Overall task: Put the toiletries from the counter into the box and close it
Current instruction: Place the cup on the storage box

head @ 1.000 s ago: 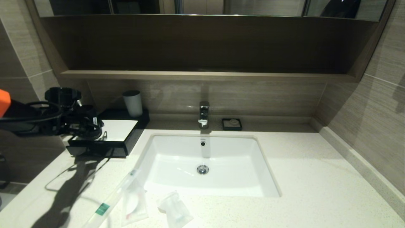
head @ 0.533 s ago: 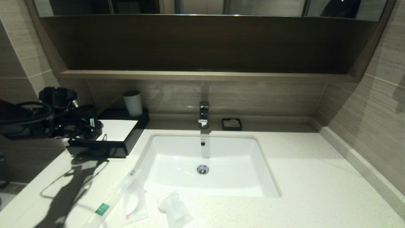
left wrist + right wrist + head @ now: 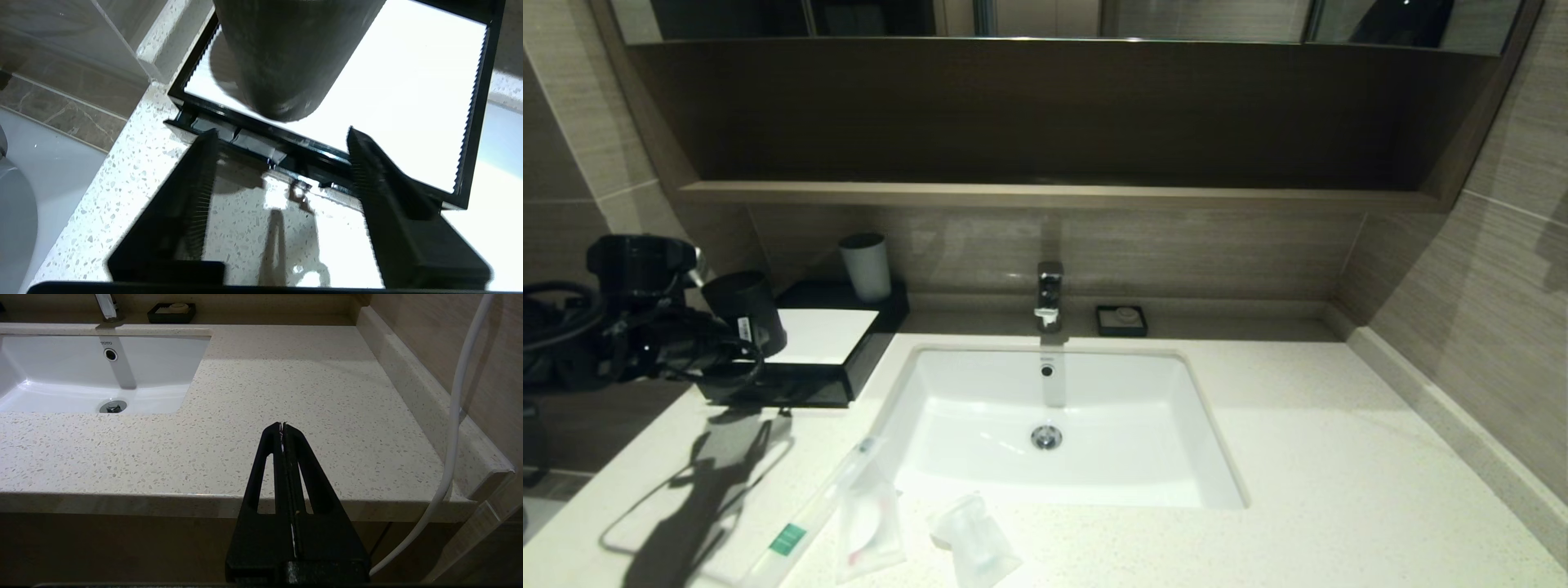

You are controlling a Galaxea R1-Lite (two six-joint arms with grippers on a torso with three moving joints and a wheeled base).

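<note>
Left wrist view shows you the left gripper (image 3: 282,155) spread apart, empty, above the black box (image 3: 476,122) edge. Only the right wrist view shows you the right gripper (image 3: 282,426) pressed together, empty.

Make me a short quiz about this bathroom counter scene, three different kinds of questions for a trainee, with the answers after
1. True or false: the right gripper is shut and holds nothing.
2. Where do the packaged toiletries lie?
A. in the sink
B. on the counter in front of the sink
C. inside the black box
3. Fill in: the open left gripper is near the box's ___ edge.

Key: 1 true; 2 B; 3 front
</note>
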